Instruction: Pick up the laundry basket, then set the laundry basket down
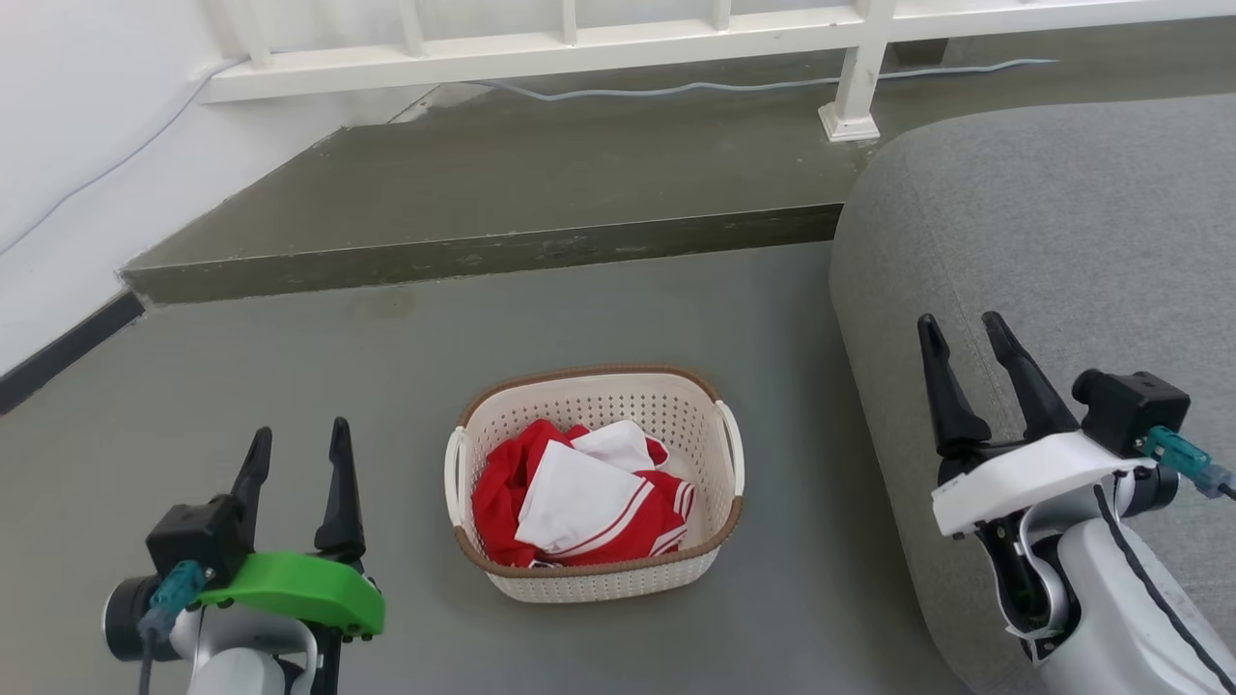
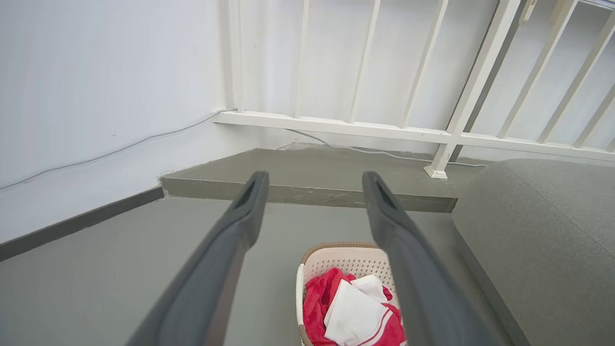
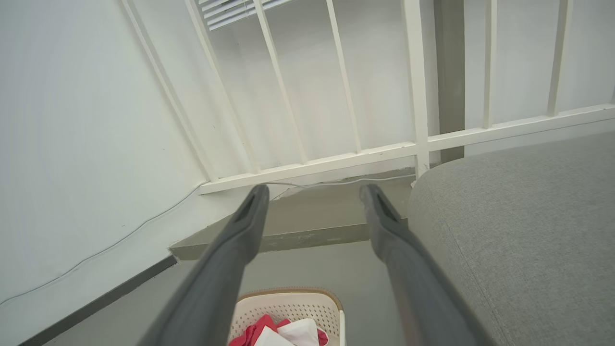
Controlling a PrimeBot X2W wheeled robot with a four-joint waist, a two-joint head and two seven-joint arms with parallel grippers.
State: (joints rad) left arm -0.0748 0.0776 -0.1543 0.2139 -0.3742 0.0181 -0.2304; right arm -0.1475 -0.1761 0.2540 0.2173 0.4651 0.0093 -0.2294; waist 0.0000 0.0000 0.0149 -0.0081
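Observation:
The laundry basket, cream-white and perforated with a brown rim and white side handles, stands on the grey floor at the centre of the head view, holding red and white clothes. My left gripper hangs open to the basket's left, well apart from it. My right gripper is open to the basket's right, over the grey sofa. In the left wrist view the basket lies below, partly behind the right finger, with the gripper open. In the right wrist view the basket sits low between the fingers of the open gripper.
A grey sofa fills the right side. A raised concrete step runs behind the basket, with a white railing and a cable on it. A white wall with a dark baseboard is at the left.

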